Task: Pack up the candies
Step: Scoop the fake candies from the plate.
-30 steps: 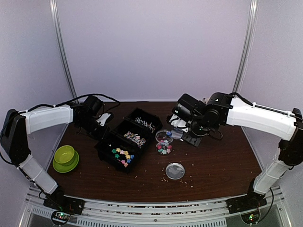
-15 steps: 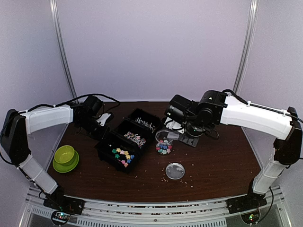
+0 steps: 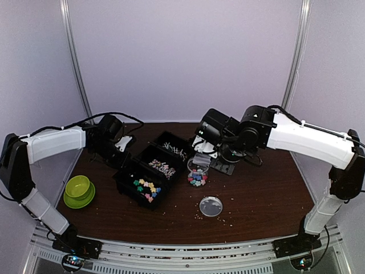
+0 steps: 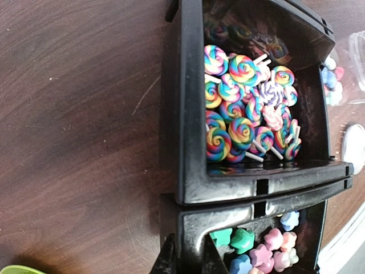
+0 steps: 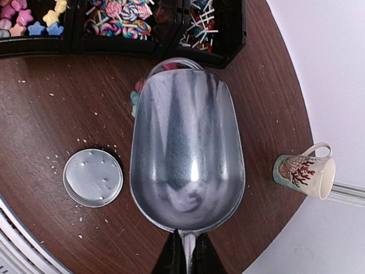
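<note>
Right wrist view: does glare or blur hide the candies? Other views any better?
Right wrist: the metal scoop, streaked with glare, fills the centre and covers most of the jar; only the tray at the top edge and a few jar candies peeking past the scoop show. Left wrist: lollipops sharp, the glossy tray wall mirrors them. Top view: candies are tiny specks.

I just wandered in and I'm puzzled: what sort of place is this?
Probably a robotics test booth, not a shop: plain pale walls enclose a brown table, a left arm and right arm stand bolted to a metal rail at its near edge, and a black tray holds candies.
</note>
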Tool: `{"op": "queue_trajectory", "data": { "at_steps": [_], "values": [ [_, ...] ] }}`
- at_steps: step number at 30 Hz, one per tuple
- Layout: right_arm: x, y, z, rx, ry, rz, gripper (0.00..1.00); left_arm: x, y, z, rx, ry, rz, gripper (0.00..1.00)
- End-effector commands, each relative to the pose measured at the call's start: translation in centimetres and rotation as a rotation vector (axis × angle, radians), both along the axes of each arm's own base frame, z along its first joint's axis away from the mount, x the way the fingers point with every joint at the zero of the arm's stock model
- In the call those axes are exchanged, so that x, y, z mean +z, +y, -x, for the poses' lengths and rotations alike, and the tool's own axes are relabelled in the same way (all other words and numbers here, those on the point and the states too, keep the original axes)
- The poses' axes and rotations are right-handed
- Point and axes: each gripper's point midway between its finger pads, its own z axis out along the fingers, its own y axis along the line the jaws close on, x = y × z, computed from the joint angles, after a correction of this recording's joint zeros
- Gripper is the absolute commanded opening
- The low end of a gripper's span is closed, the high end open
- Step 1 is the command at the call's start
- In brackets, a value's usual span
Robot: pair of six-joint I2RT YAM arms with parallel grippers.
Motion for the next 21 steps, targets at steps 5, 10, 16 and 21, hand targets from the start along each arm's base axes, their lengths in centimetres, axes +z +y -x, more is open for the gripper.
{"op": "queue_trajectory", "data": {
  "at_steps": [5,10,16,21],
  "values": [
    [2.9,4.8,1.7,0.133,0.004,-0.107,0.00,5.6,-2.1,-0.5,-0.022,-0.153,0.201,0.00],
    [2.2,6.2,2.3,0.174,0.017,-0.054,0.00,4.6,-0.8,0.0,-0.015,-0.150,0.130,0.00],
    [0.0,7.9,2.1,0.191,0.035,0.023,0.00,3.6,0.3,0.5,-0.030,-0.161,0.057,0.00],
    [-1.1,9.1,1.0,0.178,0.013,0.059,0.00,2.9,0.7,0.8,-0.066,-0.198,-0.063,0.00]
  ]
}}
